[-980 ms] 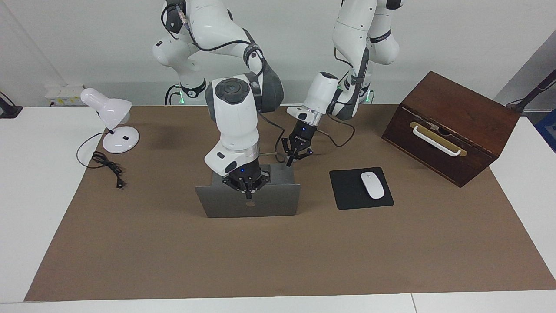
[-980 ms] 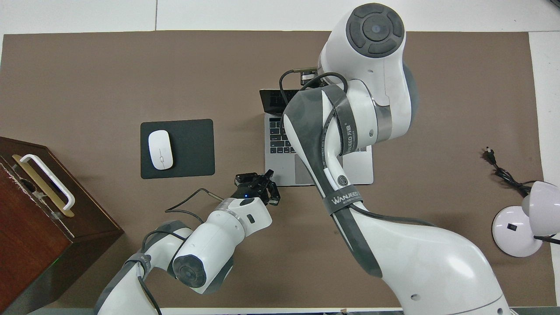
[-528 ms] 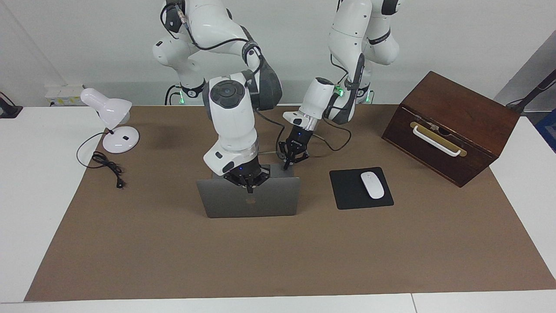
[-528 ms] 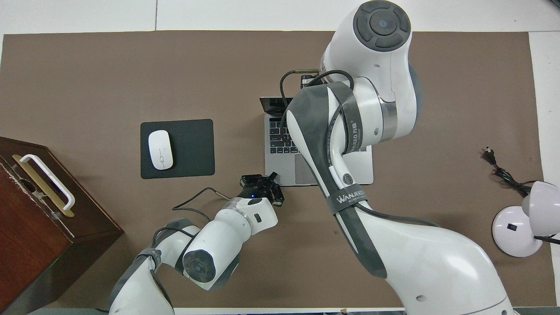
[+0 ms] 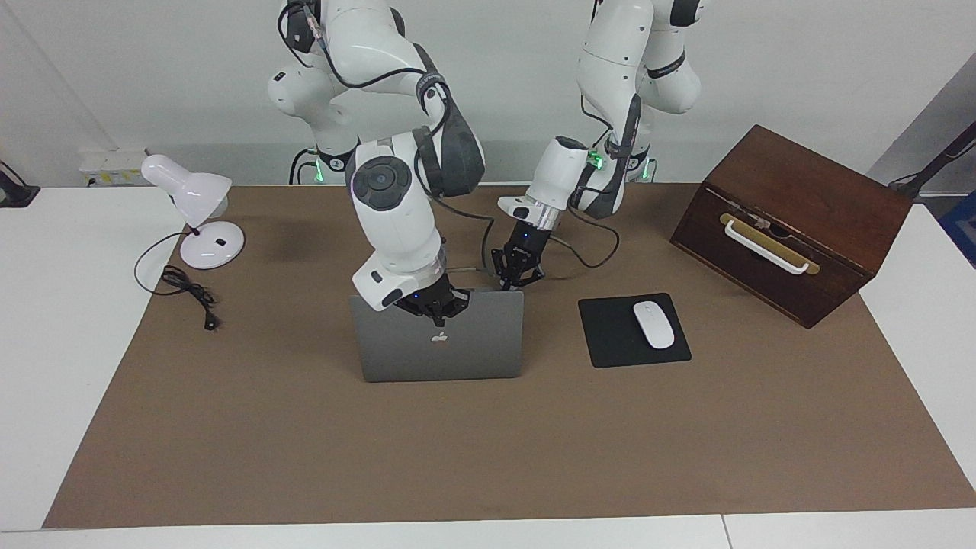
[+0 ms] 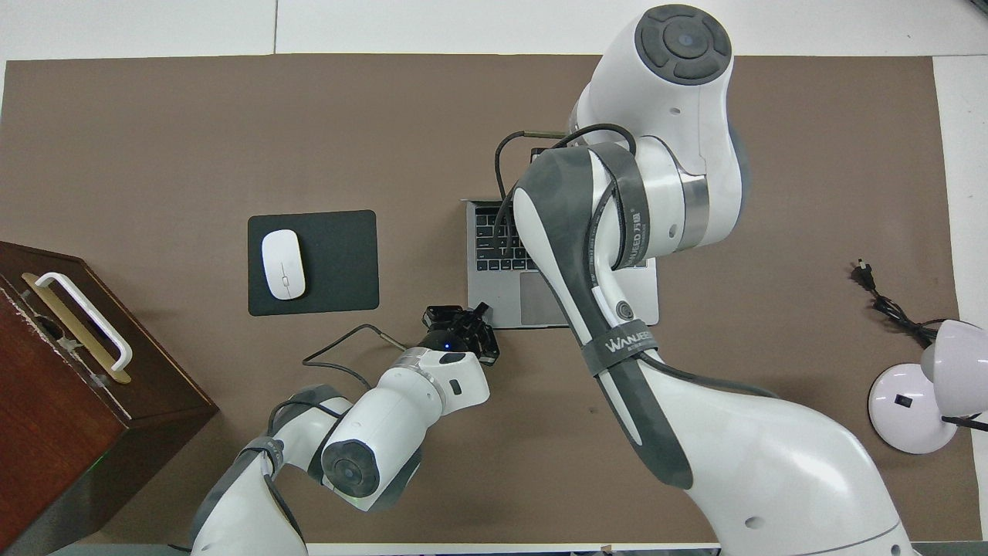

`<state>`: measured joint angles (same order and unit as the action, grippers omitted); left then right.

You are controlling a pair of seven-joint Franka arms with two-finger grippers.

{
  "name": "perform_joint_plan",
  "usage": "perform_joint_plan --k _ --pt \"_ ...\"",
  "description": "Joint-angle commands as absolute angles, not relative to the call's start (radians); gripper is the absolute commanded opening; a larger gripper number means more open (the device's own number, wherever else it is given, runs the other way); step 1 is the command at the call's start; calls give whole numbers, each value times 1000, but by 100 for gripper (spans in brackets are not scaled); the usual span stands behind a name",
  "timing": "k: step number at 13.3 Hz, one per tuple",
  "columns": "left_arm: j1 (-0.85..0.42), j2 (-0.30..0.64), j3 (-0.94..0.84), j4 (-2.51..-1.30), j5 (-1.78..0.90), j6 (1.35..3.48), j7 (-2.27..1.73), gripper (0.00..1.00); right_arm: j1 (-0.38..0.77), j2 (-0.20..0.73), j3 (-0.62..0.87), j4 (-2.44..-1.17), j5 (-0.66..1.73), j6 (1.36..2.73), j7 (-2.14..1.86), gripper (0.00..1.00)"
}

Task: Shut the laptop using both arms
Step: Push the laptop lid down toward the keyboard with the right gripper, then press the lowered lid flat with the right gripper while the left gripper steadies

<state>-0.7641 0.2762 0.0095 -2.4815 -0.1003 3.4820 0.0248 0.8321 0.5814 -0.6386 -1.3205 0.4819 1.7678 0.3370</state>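
Observation:
The silver-grey laptop [image 5: 457, 351] stands open in the middle of the brown mat, its lid close to upright with the apple logo facing away from the robots. My right gripper [image 5: 440, 313] is shut, its tips against the back of the lid just under the top edge. My left gripper [image 5: 509, 285] is shut too, tips down at the corner of the laptop's base nearest the robots, toward the left arm's end. In the overhead view the keyboard [image 6: 494, 247] and trackpad show, the left gripper [image 6: 479, 310] is at the base's corner, and the right arm hides the right gripper and the lid.
A black mouse pad [image 5: 610, 335] with a white mouse [image 5: 654, 324] lies beside the laptop toward the left arm's end. A dark wooden box [image 5: 793, 221] stands past it. A white desk lamp [image 5: 194, 206] and its cord [image 5: 187, 290] are at the right arm's end.
The right gripper has pushed the lid from a leaned-back angle to nearly upright; the screen no longer shows from overhead. The left gripper has settled lower against the base's corner.

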Motion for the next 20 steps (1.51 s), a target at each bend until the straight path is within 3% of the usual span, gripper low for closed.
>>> perform_joint_plan --k 1,7,20 --pt "-759 291 18 -2490 -92 3504 69 0 853 508 -637 -1440 503 1758 347 0" --pt "-742 291 18 -2502 -92 3504 138 0 862 428 -635 -1613 560 1713 350 0" --pt "-741 293 17 -2517 -92 3504 196 0 896 428 -583 -1755 560 1887 382 0"
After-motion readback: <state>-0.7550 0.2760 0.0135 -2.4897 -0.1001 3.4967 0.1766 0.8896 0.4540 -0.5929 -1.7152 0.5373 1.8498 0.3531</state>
